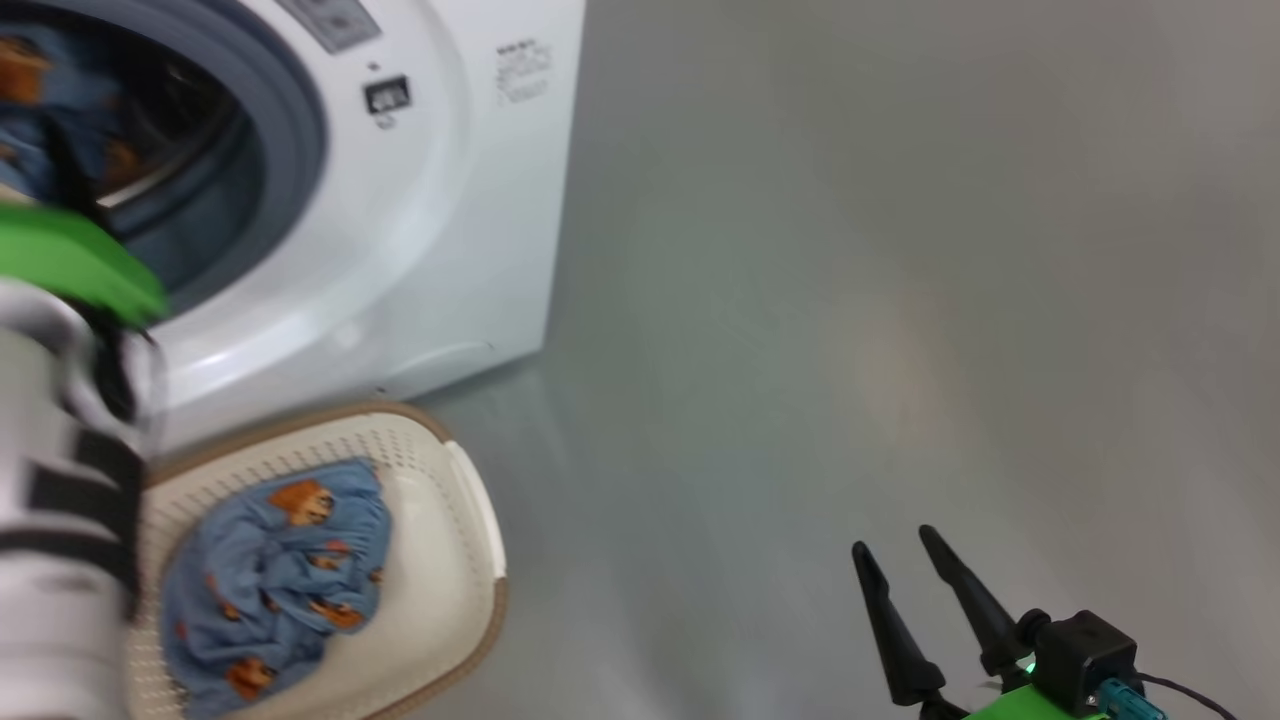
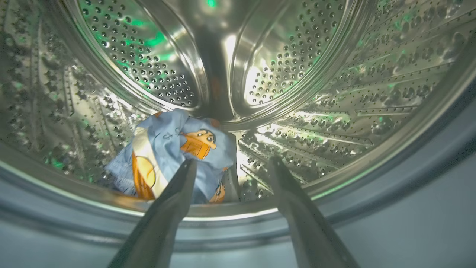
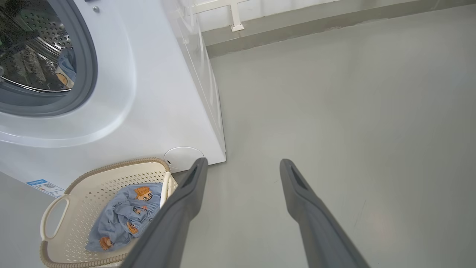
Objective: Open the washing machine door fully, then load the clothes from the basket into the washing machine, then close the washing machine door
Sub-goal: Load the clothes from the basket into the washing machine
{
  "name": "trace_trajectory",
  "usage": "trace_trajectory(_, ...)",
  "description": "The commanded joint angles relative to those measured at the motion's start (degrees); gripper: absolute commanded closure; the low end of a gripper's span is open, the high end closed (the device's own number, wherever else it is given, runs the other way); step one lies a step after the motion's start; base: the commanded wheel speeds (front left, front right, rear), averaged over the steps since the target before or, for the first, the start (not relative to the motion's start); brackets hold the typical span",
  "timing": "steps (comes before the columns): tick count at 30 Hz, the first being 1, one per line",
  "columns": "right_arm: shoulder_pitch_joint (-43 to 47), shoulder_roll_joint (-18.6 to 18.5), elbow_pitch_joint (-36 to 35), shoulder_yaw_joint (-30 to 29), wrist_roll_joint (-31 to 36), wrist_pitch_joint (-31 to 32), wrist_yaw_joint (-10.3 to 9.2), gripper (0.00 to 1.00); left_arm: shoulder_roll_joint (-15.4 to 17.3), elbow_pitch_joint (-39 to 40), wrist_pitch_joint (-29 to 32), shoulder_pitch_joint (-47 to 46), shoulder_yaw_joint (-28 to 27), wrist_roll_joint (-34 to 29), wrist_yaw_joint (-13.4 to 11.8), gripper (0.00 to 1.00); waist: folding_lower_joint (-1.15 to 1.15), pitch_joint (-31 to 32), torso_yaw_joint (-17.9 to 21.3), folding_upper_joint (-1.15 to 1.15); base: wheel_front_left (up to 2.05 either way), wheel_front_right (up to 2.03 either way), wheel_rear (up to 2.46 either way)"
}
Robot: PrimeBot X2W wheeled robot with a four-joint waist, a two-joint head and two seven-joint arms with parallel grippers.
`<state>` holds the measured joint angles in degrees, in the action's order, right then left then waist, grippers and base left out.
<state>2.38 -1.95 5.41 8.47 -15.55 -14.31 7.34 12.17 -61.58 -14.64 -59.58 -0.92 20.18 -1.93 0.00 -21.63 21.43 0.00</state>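
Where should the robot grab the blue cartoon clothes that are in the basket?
Pinch a bunched-up fold on top of the blue printed garment, coming straight down from above. It lies crumpled low inside the basket, whose walls stand around it and block the sides. The open top leaves the raised wrinkles free to grab.

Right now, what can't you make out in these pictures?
Head view: pale left forearm hides the left side of the cream perforated plastic basket; blur makes the printed label on the white washing machine unreadable.
Left wrist view: a dark finger of the left gripper covers part of the light blue printed clothes.
Right wrist view: right gripper hides the basket's corner.
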Motion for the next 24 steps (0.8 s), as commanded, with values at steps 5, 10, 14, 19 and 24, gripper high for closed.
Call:
trace_trajectory(5,-1.06,-0.93,-0.71,-1.44,2.84,-0.69,0.14,0.00,-3.11,9.57,-0.35,11.58,-2.49,0.53,0.98,0.00,0.00,7.47,-6.09,0.00,0.00,0.00,0.00)
trace_trajectory(10,-1.22,-0.93,-1.33,-3.08,5.83,-0.69,0.14,0.00,-6.26,18.19,-0.35,21.58,-2.97,-0.72,1.57,0.00,0.00,9.76,-9.03,0.00,0.00,0.00,0.00)
trace_trajectory(14,-1.36,-0.93,-1.73,-4.03,7.07,-0.69,0.14,0.00,-7.80,24.38,-0.35,28.79,-2.55,-1.77,1.91,0.00,0.00,10.86,-11.28,0.00,0.00,0.00,0.00)
trace_trajectory(19,-0.82,-0.93,-2.26,-5.31,8.12,-0.69,0.14,0.00,-8.94,32.10,-0.35,37.27,-0.79,-2.40,2.41,0.00,0.00,12.28,-14.38,0.00,0.00,0.00,0.00)
trace_trajectory(24,-0.04,-0.93,-2.42,-5.04,9.06,-0.69,0.14,0.00,-9.25,38.22,-0.35,45.44,1.48,-0.78,1.81,0.00,0.00,14.37,-16.37,0.00,0.00,0.00,0.00)
